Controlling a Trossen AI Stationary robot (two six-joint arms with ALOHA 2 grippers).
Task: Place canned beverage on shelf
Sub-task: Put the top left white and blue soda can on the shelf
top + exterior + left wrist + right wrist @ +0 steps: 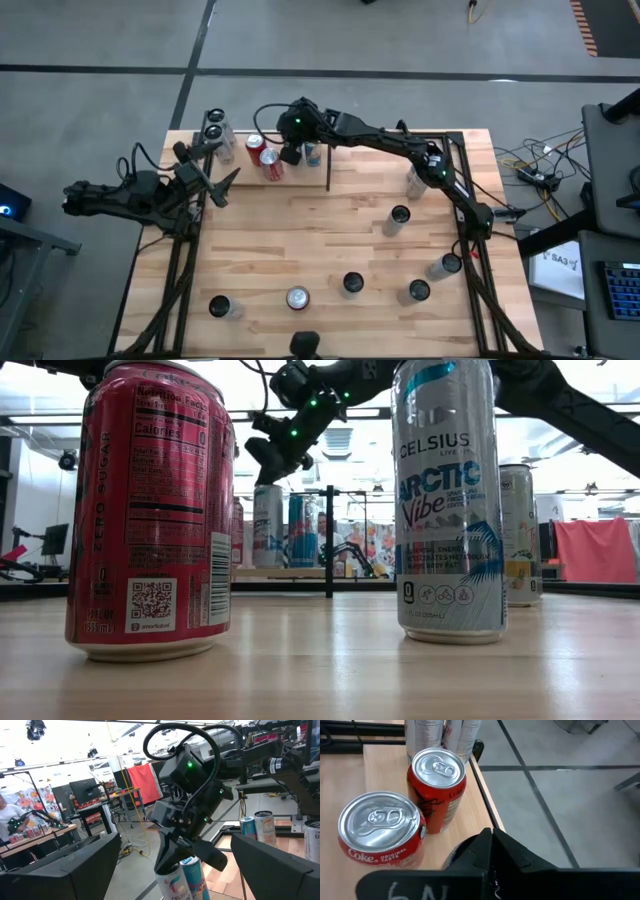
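Note:
The shelf [240, 178] is a pale panel with black rods at the table's far left. On it stand two red Coke cans [380, 832] [437, 790], two silver cans [213, 126], a white can [170, 882] and a blue can [196, 877]. My right gripper [167, 862] is shut, slants down and hovers right over the white can's top, beside the blue can. It has nothing between its fingers. My left gripper [215, 185] waits open at the table's left edge, beside the shelf. My right gripper's shut fingertips [268, 472] stand just above the top of the white can [267, 525], coming slanting down from the table's right. I cannot tell whether they touch it. The can stands upright on the shelf.
Several more cans stand loose on the table: some along the right side [400, 215] [445, 265] and some near the front edge [297, 297] [220, 307]. A red can [150, 510] and a Celsius can [450, 500] stand close in the low view. The table's middle is bare wood.

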